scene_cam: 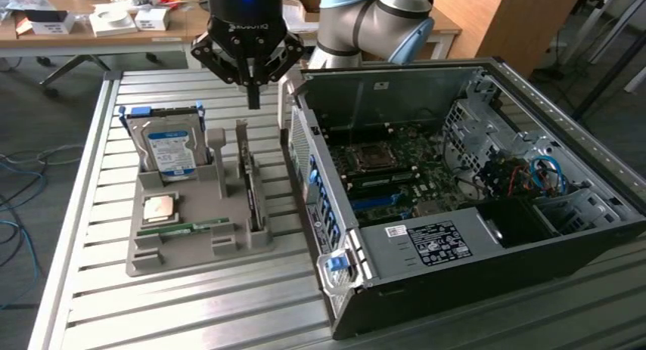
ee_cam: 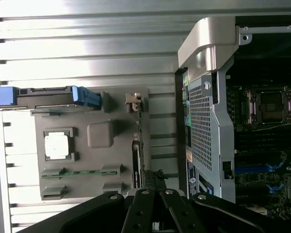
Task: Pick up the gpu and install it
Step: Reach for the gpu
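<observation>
Exterior view: jaws closed together, holding nothing, hanging tip-down above the grey tray point(scene_cam: 202, 253) and clear of everything in it. The gpu point(scene_cam: 251, 190) stands on its long edge in a slot on the side of the tray nearest the computer case point(scene_cam: 399, 93), with its metal bracket upright at one end. The jaw tips are above it and apart from it; whether directly over it or just beside, I cannot tell. The hard drive point(scene_cam: 171, 149) stands in a neighbouring slot, apart from the gpu. Tray and case sit side by side on the slatted metal surface point(scene_cam: 202, 312). Wrist view: the gpu point(ee_cam: 138, 145) shows edge-on as a thin line. Handling, by judgement: light, stiff and thin. Both faces are probably fragile where parts and solder sit, and the contact edge down in the slot should not be scraped. The best hold looks to be a pinch across the exposed top edge, near mid-length or toward the bracket, so the gpu rises straight without tilting. The smooth board may slip. As they stand, the jaws are too close together to straddle it.
</observation>
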Controlling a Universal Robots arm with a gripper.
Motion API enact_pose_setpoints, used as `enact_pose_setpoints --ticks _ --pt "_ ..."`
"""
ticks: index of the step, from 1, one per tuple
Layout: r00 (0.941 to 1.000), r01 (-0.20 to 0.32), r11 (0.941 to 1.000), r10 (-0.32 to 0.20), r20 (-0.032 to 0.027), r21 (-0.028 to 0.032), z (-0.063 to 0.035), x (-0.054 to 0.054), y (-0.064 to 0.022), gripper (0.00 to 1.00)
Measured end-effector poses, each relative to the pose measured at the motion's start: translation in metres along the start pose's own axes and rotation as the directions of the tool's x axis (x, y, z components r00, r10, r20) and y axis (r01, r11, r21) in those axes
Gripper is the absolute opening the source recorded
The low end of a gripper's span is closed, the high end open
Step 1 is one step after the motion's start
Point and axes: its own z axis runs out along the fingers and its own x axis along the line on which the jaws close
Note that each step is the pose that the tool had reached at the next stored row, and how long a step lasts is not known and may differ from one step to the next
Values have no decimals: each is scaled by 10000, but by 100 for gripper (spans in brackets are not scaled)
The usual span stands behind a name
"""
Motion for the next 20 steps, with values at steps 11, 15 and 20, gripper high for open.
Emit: enact_pose_setpoints --ticks 11,15,20 --pt "10000 2 10000 -2 0 -1 -1 75 -8 11" --pt "10000 1 10000 -1 0 0 -3 71 -51 11" --pt "10000 2 10000 -2 1 0 -6 64 -135 11"
